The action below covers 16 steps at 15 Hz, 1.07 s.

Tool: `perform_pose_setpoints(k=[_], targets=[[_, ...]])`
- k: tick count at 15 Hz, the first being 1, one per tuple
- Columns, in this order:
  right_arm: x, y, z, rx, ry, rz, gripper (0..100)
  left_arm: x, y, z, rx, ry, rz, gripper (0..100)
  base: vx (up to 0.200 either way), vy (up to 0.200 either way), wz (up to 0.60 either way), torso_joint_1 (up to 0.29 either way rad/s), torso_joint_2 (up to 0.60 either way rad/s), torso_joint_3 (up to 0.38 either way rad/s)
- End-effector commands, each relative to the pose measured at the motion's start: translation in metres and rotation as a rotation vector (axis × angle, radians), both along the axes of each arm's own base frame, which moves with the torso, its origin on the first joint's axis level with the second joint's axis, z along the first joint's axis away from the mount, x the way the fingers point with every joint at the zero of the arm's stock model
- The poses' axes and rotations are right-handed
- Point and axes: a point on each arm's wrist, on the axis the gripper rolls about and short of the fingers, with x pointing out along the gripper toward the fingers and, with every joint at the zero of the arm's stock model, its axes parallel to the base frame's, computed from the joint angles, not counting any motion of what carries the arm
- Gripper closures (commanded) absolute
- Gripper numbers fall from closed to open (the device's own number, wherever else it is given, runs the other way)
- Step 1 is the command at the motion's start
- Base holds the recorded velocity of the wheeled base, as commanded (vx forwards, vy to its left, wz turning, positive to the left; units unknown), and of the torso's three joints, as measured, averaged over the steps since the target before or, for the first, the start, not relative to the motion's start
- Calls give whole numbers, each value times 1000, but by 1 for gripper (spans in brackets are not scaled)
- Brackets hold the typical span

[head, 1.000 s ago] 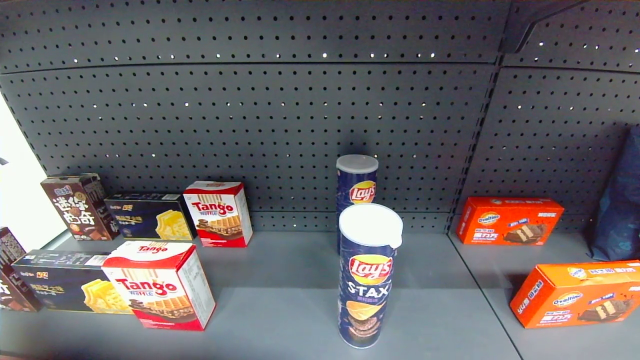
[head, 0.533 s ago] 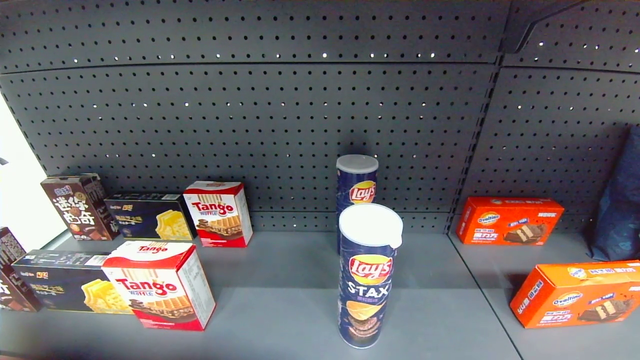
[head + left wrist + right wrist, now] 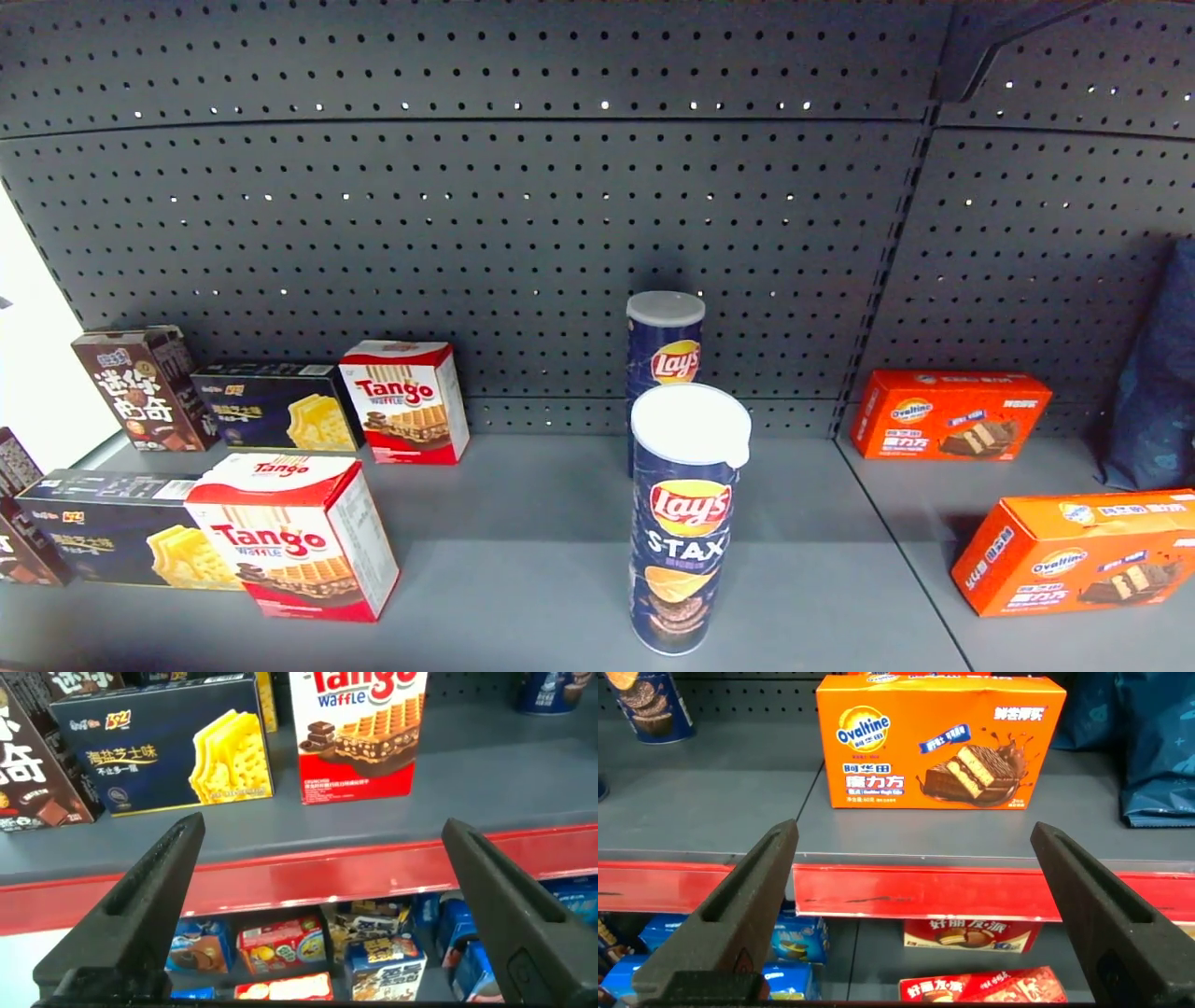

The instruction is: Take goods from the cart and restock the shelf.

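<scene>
Head view looks down on the grey shelf (image 3: 560,523), backed by a perforated panel (image 3: 467,233). Near its middle two tall chip cans stand upright, one behind the other: the front can (image 3: 688,523) close to the front edge, the back can (image 3: 664,345) against the panel. Toward the left edge sits the front wafer box (image 3: 294,537) with the front cracker box (image 3: 121,527) just beside it. Behind them, along the panel, stand the back wafer box (image 3: 406,401), the back cracker box (image 3: 275,406) and a brown box (image 3: 140,387). On the right section the front orange box (image 3: 1083,551) lies near the front edge and the back orange box (image 3: 952,413) against the panel, with a dark blue bag (image 3: 1158,392) at the right edge.

The left gripper (image 3: 322,831) hangs just outside the shelf's red front strip (image 3: 308,873), facing the front wafer box and front cracker box. Its fingers are spread wide with nothing between them. Packets on a lower shelf (image 3: 280,947) show beneath. The right gripper (image 3: 913,833) hangs before the same strip, facing the front orange box, fingers likewise wide and empty.
</scene>
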Motion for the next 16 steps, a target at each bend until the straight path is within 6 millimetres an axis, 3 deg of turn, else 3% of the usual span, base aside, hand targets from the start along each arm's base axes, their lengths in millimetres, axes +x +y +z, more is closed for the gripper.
perform_pose_setpoints(k=[1,16], targets=[[0,0,0,-1,1,1,0,0,0,0,-10,3,1,0,0,0,0,0,0,0],[0,0,0,-1,1,0,0,0,0,0,-18,3,1,0,-13,0,0,0,0,0]])
